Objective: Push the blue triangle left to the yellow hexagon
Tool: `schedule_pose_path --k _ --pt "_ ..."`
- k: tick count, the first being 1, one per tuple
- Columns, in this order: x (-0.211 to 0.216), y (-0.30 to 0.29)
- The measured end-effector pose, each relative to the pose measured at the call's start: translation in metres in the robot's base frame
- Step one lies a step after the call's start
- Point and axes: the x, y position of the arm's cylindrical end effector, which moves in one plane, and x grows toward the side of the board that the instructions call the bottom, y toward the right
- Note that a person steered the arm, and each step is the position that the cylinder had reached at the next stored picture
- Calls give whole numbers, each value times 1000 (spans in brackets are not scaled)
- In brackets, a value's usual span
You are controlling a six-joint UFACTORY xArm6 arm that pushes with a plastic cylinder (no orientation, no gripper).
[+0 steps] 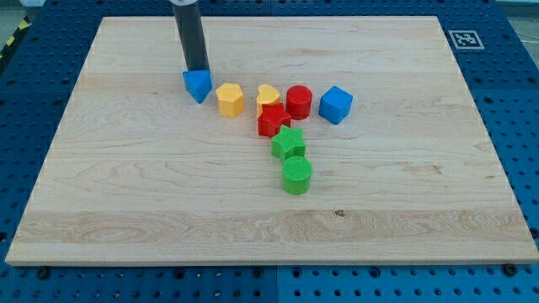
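The blue triangle (198, 85) lies on the wooden board in the upper left part of the view. The yellow hexagon (229, 98) lies just to its right, a small gap between them. My tip (196, 69) stands at the top edge of the blue triangle, touching or nearly touching it. The dark rod rises from there to the view's top.
Right of the hexagon lie a yellow heart (267, 95), a red cylinder (299, 102) and a blue cube (335, 104). Below them are a red star (272, 120), a green star (288, 144) and a green cylinder (296, 176). The board's (126, 210) edges border blue pegboard.
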Motion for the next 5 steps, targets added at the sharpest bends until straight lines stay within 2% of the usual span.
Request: schedule_pose_path --k 1,4,5 --pt "-2 6" --pt "33 -6" --pt "30 -26"
